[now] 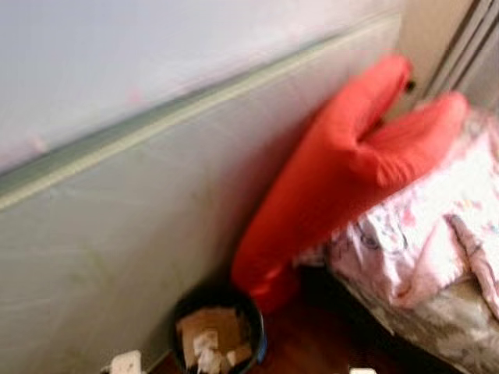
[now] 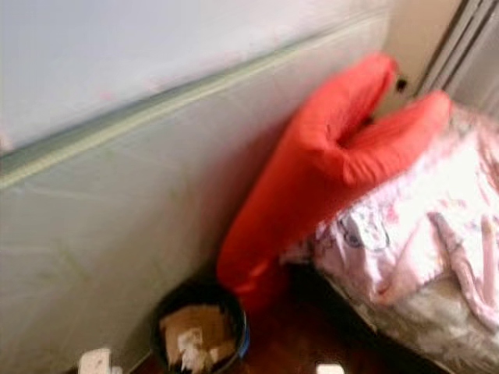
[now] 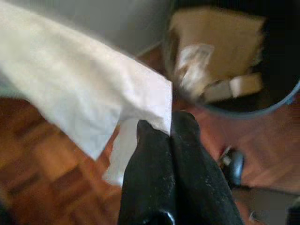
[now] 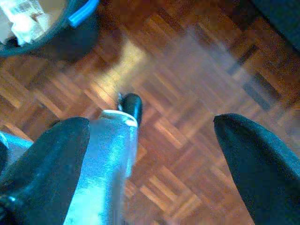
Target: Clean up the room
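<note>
My left gripper (image 3: 166, 127) is shut on a sheet of white paper (image 3: 79, 89), which hangs out crumpled to one side above the parquet floor. A part of me pokes up at the bottom edge of the left eye view. Just beyond it stands a black waste bin (image 1: 256, 331) holding brown cardboard (image 3: 220, 37) and scraps of white paper (image 3: 190, 65). The bin sits against an upright mattress, to the right of the held paper. My right gripper (image 4: 152, 124) hangs open over bare parquet with nothing between its fingers; the bin's rim (image 4: 79, 14) lies off to one side.
A long red pillow (image 1: 327, 171) leans on the pale upright mattress behind the bin. A bed with a pink patterned blanket (image 1: 421, 234) fills the right. Dark parquet (image 1: 312, 343) runs between bin and bed. A silver robot part (image 4: 110, 164) crosses the right wrist view.
</note>
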{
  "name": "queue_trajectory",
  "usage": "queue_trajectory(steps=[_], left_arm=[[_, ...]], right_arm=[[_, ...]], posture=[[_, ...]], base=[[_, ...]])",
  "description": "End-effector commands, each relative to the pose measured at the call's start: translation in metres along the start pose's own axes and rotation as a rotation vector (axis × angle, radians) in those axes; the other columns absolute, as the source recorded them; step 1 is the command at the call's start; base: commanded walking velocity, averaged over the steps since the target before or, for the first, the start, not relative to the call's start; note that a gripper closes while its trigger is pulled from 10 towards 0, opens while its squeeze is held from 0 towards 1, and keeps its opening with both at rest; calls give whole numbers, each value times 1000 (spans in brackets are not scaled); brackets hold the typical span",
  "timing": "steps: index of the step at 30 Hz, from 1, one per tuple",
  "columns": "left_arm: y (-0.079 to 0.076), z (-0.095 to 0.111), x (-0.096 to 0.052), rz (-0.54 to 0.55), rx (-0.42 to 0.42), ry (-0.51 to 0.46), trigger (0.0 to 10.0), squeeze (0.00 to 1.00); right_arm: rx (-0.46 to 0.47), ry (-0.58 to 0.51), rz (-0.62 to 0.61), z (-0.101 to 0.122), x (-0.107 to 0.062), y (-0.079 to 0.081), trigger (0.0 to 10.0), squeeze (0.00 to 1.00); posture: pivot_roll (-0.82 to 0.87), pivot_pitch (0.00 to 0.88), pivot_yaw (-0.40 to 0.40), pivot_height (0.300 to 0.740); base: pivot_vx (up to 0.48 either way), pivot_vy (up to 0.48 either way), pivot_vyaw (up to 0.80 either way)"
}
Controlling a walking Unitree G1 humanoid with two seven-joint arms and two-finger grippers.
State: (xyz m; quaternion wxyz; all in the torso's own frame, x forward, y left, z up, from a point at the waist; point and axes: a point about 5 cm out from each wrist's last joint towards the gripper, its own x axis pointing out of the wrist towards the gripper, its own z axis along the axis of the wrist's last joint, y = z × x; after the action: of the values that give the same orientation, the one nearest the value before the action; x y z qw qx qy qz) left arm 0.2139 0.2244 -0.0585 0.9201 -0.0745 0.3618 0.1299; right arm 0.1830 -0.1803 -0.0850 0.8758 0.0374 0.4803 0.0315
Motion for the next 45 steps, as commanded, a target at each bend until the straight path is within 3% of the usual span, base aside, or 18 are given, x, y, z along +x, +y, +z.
queue_trajectory(steps=[1, 30, 45], left_arm=[[8, -14, -4, 17, 25, 47, 10000, 0], [5, -7, -2, -7, 46, 13, 10000, 0], [2, -2, -1, -28, 42, -10, 10000, 0]], right_arm=[[6, 5, 6, -1, 1, 3, 10000, 0], [-9, 8, 15, -2, 1, 4, 10000, 0], [6, -7, 15, -2, 0, 5, 10000, 0]], posture=[[67, 173, -49, 740], [70, 160, -42, 740], [71, 158, -38, 740]], base=[[0, 0, -788], [0, 0, -788], [0, 0, 0]])
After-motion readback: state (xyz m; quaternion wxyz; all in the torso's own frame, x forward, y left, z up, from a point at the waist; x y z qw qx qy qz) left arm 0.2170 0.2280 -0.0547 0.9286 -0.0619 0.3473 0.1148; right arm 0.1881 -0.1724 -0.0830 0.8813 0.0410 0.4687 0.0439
